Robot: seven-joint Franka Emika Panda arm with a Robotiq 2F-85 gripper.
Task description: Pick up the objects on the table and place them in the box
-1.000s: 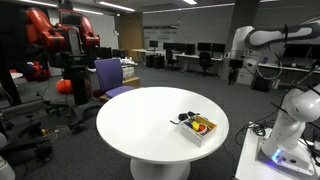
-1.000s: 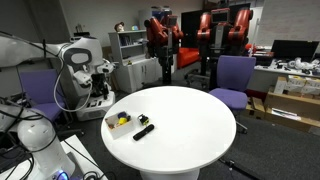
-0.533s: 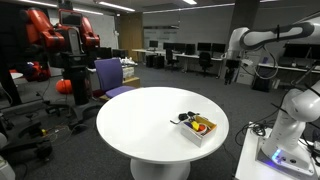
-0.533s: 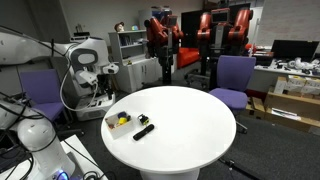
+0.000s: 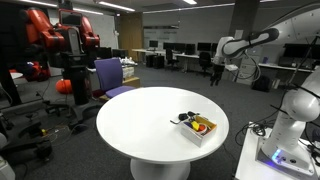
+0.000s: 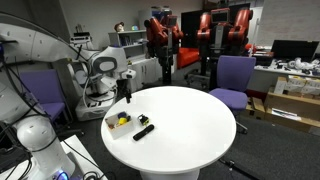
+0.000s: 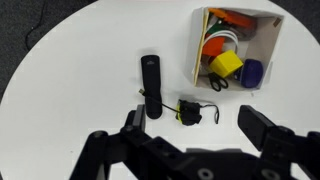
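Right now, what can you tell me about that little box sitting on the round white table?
The box is a small, low, rectangular container with pale cream-white walls, open at the top, possibly cardboard. It sits flat on the table near the edge, as an exterior view also shows. Inside lie colourful items: an orange piece, a yellow block, something purple. Just outside it on the table are a small black clip-like object and a black cylindrical object; neither touches it. The end effector hovers above, apart from the box.

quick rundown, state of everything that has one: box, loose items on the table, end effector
box: open-topped, upright, holding colourful items
long black object: lying flat on the table, outside the box
small black item: on the table beside the box, not inside
end effector: open, empty, above the table
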